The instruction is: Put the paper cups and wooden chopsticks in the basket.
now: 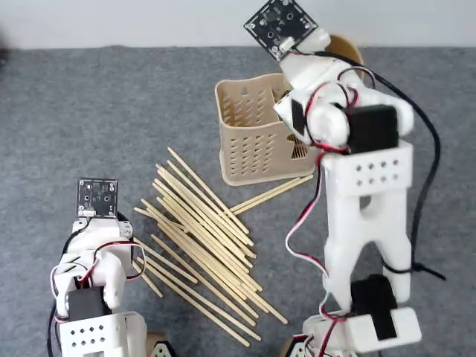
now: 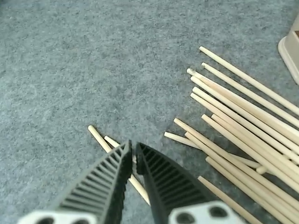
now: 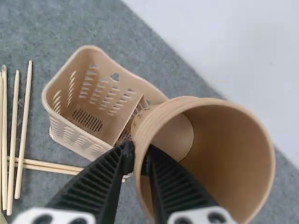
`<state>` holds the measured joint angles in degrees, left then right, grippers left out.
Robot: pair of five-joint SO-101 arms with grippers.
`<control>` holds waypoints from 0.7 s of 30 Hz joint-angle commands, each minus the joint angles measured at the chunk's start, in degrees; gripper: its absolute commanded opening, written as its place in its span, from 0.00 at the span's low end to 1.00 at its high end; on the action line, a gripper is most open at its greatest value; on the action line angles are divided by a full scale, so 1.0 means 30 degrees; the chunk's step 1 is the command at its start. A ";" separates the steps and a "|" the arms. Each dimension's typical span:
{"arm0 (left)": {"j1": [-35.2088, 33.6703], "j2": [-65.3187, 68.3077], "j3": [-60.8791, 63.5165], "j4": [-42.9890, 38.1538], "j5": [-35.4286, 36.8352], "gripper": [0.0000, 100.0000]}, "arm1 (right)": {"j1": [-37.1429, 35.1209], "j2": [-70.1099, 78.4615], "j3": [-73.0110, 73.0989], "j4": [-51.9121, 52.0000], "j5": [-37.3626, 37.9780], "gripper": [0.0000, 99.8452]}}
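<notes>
A brown paper cup (image 3: 210, 154) hangs tilted, its mouth turned toward the wrist camera, and my right gripper (image 3: 138, 151) is shut on its rim. From above, the cup (image 1: 348, 49) is just past the back right corner of the beige slotted basket (image 1: 253, 141). The basket (image 3: 88, 105) stands upright with nothing visible inside. Several wooden chopsticks (image 1: 201, 230) lie fanned on the grey mat in front of it. My left gripper (image 2: 132, 147) is shut with nothing in it, low over the near left ends of the chopsticks (image 2: 243, 121).
Two chopsticks (image 1: 271, 193) lie against the basket's front edge. The right arm (image 1: 364, 193) stretches along the right side of the mat. The grey mat (image 1: 89, 111) is bare at the left and back left. A white surface (image 1: 149, 22) borders the far edge.
</notes>
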<state>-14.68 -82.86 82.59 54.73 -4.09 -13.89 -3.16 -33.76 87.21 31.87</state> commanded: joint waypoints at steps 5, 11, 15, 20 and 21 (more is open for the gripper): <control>-0.0117 -0.0234 -0.0132 -0.0381 -0.0147 0.01 | -0.0190 -0.0132 -0.0996 0.0249 0.0176 0.20; -0.0117 -0.0234 -0.0132 -0.0381 -0.0147 0.01 | -0.0278 -0.1392 -0.0996 0.0132 0.0117 0.25; -0.0147 -0.0234 -0.0132 -0.0410 -0.0088 0.01 | -0.0308 -0.2066 -0.0996 0.0278 0.0088 0.23; -0.1729 -0.0234 -0.0454 -0.0733 0.0029 0.01 | -0.0864 -0.2300 -0.0996 0.2535 0.0147 0.08; -0.2110 -0.0234 -0.0484 -0.0879 0.0234 0.01 | -0.1040 -0.2212 -0.0996 0.3179 0.0176 0.06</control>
<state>-18.11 -82.86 82.59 54.02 -4.09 -15.38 -7.21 -33.76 92.66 31.87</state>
